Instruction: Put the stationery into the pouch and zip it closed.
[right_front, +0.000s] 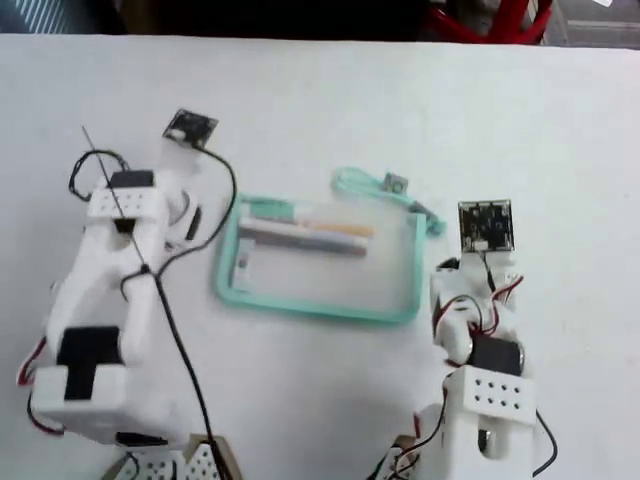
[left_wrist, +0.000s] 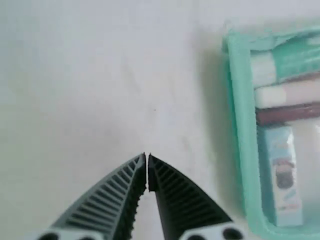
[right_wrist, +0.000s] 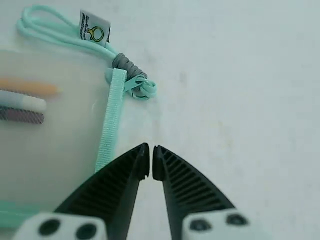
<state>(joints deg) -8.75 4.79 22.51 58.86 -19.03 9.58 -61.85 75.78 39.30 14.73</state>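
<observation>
Pouch: we see a flat rectangular pouch of clear soft plastic with a mint-green fabric border (right_front: 320, 312) lying on the white bench (right_front: 300, 90), between the two arms.
Stationery: several slim pens or markers and a small boxed item (right_front: 305, 235) lie inside the pouch's outline, crowded toward its left short end.
Zip: a grey zip pull (right_wrist: 125, 64) sits at the pouch corner nearest the right arm, tied to a looped mint-green cord (right_wrist: 55, 32) that carries a small white tag (right_wrist: 95, 30). We cannot tell whether the zip is drawn closed.
Handling: we judge the pouch light, limp and smooth, so it is likely to slide or buckle on the bench if pulled from one end only. The pens are stiff and could roll inside.
Where to hold: we judge the fabric border at the left arm's end is best for pinning the pouch, and the pull or its cord for drawing the zip.
Left arm: it is folded low over the bench just beside the pouch's short end. Its black ridged tool (left_wrist: 147, 162) has tips together and grips nothing.
Right arm: it is folded low near the zip corner. Its black ridged tool (right_wrist: 151, 157) points at the pull, a little short of it, with tips together and nothing between them.
</observation>
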